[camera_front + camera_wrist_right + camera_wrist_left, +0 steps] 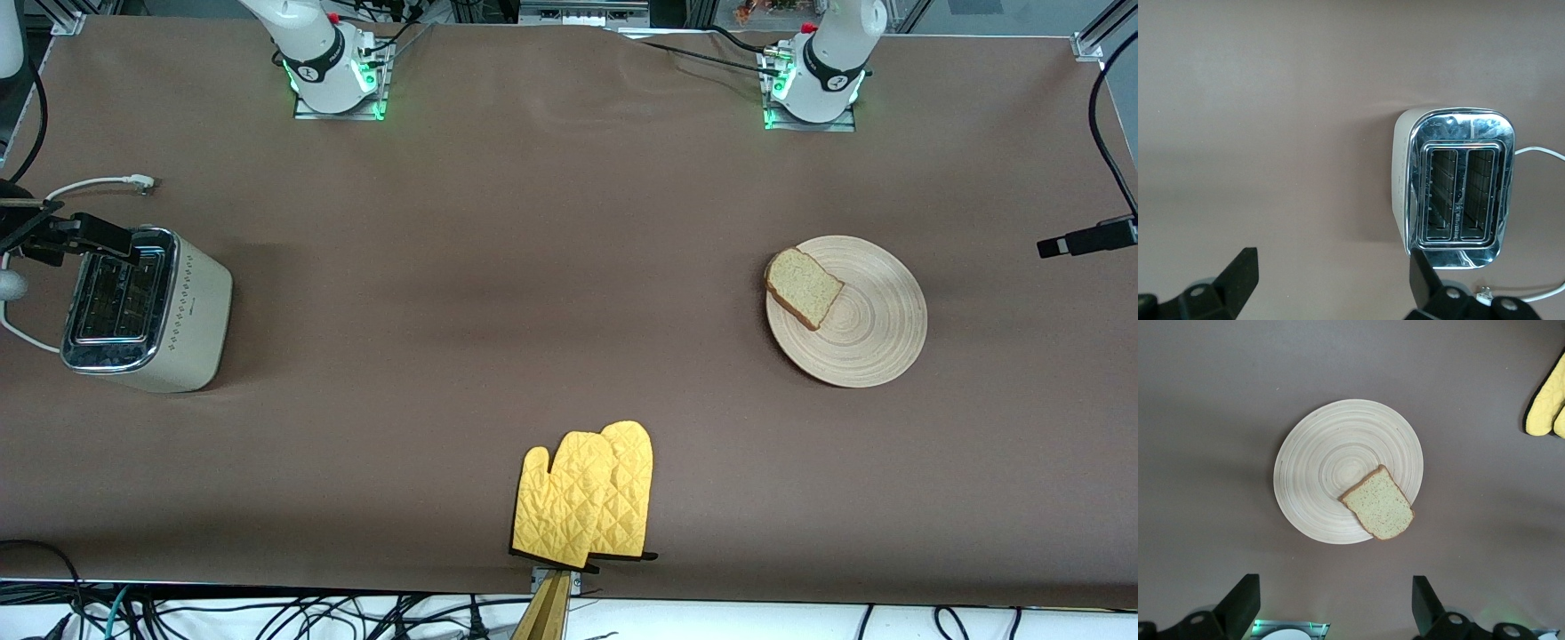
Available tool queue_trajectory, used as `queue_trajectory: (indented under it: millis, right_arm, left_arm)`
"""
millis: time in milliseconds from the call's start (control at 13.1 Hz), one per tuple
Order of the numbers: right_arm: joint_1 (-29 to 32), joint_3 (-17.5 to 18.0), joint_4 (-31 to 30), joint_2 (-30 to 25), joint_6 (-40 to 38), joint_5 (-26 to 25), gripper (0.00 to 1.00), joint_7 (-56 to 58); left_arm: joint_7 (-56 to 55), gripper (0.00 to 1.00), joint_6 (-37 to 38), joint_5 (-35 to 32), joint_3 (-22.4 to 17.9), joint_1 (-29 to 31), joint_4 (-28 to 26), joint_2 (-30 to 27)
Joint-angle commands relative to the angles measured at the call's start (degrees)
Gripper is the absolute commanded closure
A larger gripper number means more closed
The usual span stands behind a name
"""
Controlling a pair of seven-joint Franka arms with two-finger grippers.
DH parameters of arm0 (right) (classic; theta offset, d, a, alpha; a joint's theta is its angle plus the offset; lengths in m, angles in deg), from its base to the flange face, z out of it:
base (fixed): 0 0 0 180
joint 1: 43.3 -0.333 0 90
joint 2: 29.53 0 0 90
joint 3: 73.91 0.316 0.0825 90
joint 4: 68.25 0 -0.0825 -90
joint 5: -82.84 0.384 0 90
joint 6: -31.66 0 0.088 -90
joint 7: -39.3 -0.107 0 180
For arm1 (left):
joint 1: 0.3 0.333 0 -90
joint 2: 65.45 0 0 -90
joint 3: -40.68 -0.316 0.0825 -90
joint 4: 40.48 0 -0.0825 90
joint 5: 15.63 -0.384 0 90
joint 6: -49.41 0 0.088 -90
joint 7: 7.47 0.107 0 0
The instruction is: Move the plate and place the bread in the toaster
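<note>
The pale wooden plate (867,333) lies toward the left arm's end of the table. The bread (803,286) rests on its rim, on the side facing the right arm's end. In the left wrist view the plate (1331,460) and bread (1379,503) lie far below. My left gripper (1335,603) hangs open and empty high over the cloth between the plate and its own base. The cream toaster (147,311) stands at the right arm's end, its two slots (1458,193) empty. My right gripper (1331,280) is open and empty high above the cloth beside the toaster.
Two yellow oven mitts (587,493) lie at the table edge nearest the front camera, midway along; they also show in the left wrist view (1548,403). The toaster's white cord (98,184) trails toward the right arm's base. My black grippers poke in at both table ends.
</note>
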State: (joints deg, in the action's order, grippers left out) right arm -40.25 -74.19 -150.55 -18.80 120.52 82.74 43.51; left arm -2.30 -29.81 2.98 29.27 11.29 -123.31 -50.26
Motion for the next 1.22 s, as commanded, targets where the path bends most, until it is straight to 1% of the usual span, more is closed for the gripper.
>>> queue_trajectory:
  millis: [0, 153, 383, 459, 918, 1148]
  right_arm:
    - [0.1, 0.0, 0.7, 0.1, -0.2, 0.6, 0.0, -0.6]
    - [0.1, 0.0, 0.7, 0.1, -0.2, 0.6, 0.0, -0.6]
    - [0.1, 0.0, 0.6, 0.1, -0.2, 0.6, 0.0, -0.8]
    - [0.1, 0.0, 0.7, 0.1, -0.1, 0.6, 0.0, -0.7]
    - [0.2, -0.1, 0.7, 0.2, -0.1, 0.6, 0.0, -0.8]
    - [0.1, -0.1, 0.7, 0.2, -0.1, 0.7, 0.0, -0.8]
  left_arm:
    - [8.2, 0.0, -0.5, 4.8, 0.2, 2.9, 0.4, 4.2]
    - [12.9, 0.0, -0.1, 8.7, 0.2, 4.3, 0.3, 7.9]
    - [16.7, 0.0, -0.1, 9.4, 0.3, 4.5, 0.9, 13.3]
    - [17.1, 0.0, -0.1, 10.0, 0.2, 4.6, 1.1, 14.0]
    - [17.8, 0.0, 0.3, 10.4, 0.5, 5.2, 1.0, 14.1]
    - [20.8, 0.0, 0.6, 10.9, 0.4, 5.7, 0.5, 16.1]
